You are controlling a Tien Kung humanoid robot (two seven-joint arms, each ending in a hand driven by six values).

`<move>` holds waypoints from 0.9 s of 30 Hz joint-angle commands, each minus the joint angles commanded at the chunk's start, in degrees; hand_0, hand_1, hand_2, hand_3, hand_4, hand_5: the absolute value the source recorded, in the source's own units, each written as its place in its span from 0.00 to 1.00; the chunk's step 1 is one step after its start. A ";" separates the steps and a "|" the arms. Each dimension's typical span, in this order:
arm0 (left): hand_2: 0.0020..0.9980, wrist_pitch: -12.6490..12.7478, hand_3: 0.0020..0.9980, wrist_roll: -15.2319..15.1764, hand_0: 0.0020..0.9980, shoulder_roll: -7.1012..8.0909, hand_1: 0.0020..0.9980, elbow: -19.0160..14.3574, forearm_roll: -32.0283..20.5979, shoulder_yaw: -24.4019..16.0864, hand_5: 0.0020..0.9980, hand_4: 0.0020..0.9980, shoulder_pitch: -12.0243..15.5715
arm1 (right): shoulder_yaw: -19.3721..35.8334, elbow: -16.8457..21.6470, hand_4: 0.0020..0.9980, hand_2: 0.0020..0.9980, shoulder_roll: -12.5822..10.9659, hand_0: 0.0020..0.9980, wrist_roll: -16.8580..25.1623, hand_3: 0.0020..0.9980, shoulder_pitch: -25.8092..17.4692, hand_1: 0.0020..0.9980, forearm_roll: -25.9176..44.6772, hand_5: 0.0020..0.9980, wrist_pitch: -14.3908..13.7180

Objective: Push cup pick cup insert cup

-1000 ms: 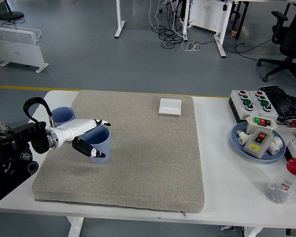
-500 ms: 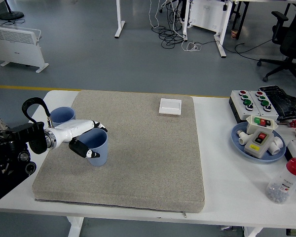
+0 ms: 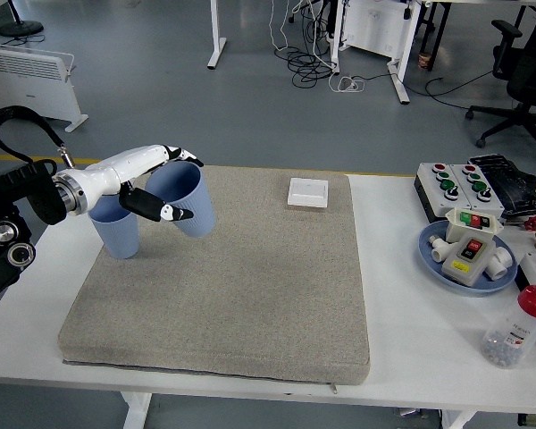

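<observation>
Grey mat (image 3: 232,286) | left hand (image 3: 156,183) clamped on raised cup (image 3: 189,198) | second cup (image 3: 116,234) beside

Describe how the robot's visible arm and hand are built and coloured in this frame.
Only the left arm shows. Its white, glossy left hand has slender fingers with black tips and black joint patches. A silver metal ring joins the white forearm shell to a bulky black arm of chunky housings, one with a round lens-like disc. A thick black cable loops above the wrist.
</observation>
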 joint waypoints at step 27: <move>0.42 -0.37 0.40 -0.99 0.54 2.81 0.42 17.28 2.62 7.20 0.00 0.47 -7.90 | -0.58 0.00 0.18 0.68 -0.21 0.75 -0.14 0.58 0.07 0.69 0.33 0.55 0.02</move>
